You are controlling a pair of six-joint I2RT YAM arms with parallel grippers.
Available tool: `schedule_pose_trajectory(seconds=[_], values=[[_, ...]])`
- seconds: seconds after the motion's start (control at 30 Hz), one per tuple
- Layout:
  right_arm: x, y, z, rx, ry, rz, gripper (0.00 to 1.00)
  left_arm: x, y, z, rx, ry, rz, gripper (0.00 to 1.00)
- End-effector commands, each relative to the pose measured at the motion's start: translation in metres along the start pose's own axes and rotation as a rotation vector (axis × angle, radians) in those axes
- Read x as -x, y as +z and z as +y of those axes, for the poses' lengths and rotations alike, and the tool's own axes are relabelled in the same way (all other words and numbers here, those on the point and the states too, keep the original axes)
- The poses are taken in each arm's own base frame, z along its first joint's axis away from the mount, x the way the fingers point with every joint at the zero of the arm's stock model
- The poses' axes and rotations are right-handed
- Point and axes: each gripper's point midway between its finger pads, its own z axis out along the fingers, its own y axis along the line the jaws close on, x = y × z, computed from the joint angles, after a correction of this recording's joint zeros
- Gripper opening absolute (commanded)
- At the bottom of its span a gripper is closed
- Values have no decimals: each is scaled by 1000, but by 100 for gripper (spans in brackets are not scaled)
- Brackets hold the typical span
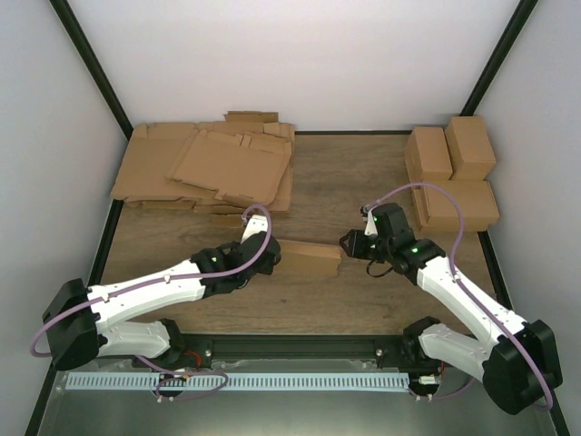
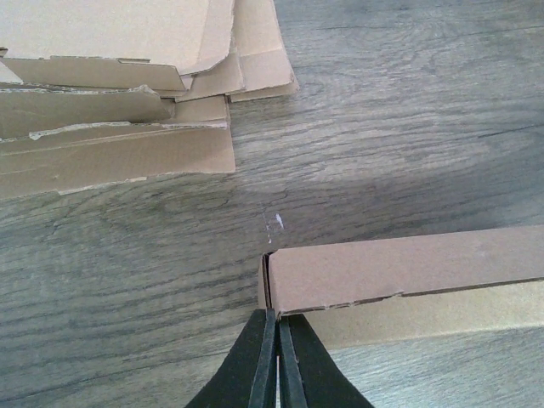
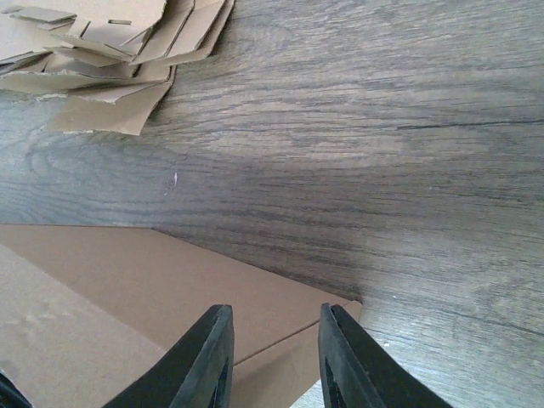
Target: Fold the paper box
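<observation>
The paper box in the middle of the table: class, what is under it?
The paper box is held up above the wooden table, whose grain shows all round it. Nothing else peeks out from beneath. The wood below the box is out of view, so anything thin there stays hidden.
</observation>
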Motion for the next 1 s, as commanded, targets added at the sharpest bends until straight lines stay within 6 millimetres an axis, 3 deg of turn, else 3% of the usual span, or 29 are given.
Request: schedule_pose_trajectory(seconds=[0.0,0.47,0.67,0.97], values=[[7,-3,6,25,-8,-19,30,-4,1,-1,11,16,23,4],[34,-34,22,23,-36,-106,33,-5,4,-3,15,24,27,4],[24,-35,29,94,-37,-98,33,-7,5,-4,16,27,31,4],[-7,-16,8,76,-3,-37,32,-7,6,-4,17,30,33,4]])
